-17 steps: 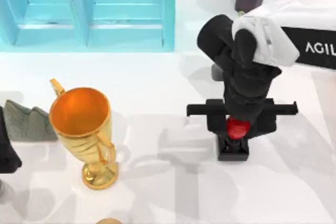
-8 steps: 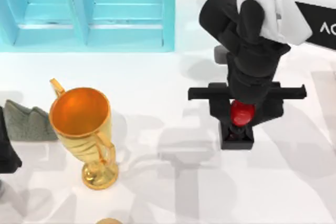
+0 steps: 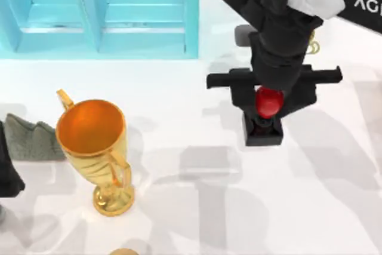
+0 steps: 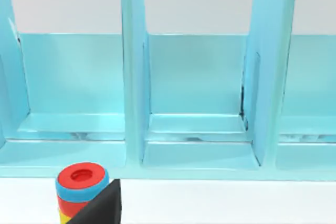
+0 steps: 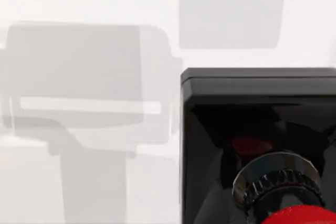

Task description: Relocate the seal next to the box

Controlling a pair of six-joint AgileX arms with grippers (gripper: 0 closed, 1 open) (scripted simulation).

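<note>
Right hand [image 3: 268,104] clenched on the seal's [image 3: 267,110] red knob, right of centre above the white surface [image 3: 197,207], right of the turquoise box [image 3: 101,13]. Gold trophy [image 3: 95,147] at left. Left hand [image 3: 7,171] parked at left edge, finger state unclear.

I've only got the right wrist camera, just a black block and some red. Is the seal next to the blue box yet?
Observer: Not quite. From above, the seal is right of the blue box's front corner, apart from it.
Operator: Who has it?
Observer: The right gripper is shut on its red knob; the left arm is parked at the table's left edge.
Operator: Anything nearby?
Observer: A gold trophy stands farther left, in front of the box.
</note>
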